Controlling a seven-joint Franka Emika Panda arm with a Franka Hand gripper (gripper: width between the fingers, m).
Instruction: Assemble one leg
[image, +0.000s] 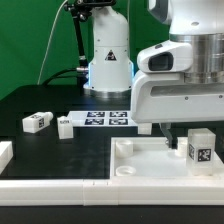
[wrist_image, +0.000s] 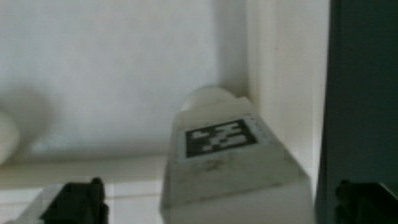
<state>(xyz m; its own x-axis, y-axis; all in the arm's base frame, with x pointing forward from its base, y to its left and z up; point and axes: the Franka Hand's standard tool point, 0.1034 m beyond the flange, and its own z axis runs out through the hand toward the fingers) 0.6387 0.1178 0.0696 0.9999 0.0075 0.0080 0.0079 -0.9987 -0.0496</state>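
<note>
In the exterior view, the small white plastic rectangular leg (image: 199, 148) stands upright at that view's right, its black-and-white square tag facing the camera. It rests on the large white square tray-like piece (image: 140, 160) with raised rims, which lies on the black tabletop (image: 40, 100). The bulky white robot arm (image: 180, 80) hangs over the tray, and its claw (image: 172, 133) is low, just beside the leg on the exterior view's left; only dark finger parts peek out beneath the white housing there.

The wrist view looks down on the leg (wrist_image: 222, 150), whose tagged face points toward the camera. The two dark fingertips (wrist_image: 75, 203) of the claw (wrist_image: 214, 205) appear at opposite edges of the picture, spread wide with the leg between them and clear gaps on both sides, so the claw is released and grasps nothing. Behind the leg is the pale surface of the tray-like piece (wrist_image: 107, 80), with a dark band along one side.

Further off on the tabletop, toward the exterior view's left, lie two more small white tagged blocks (image: 37, 122), one near the other (image: 64, 127). The marker board (image: 107, 118) lies flat just beside them. A white raised piece (image: 5, 153) sits at the left edge, partly cut off.
</note>
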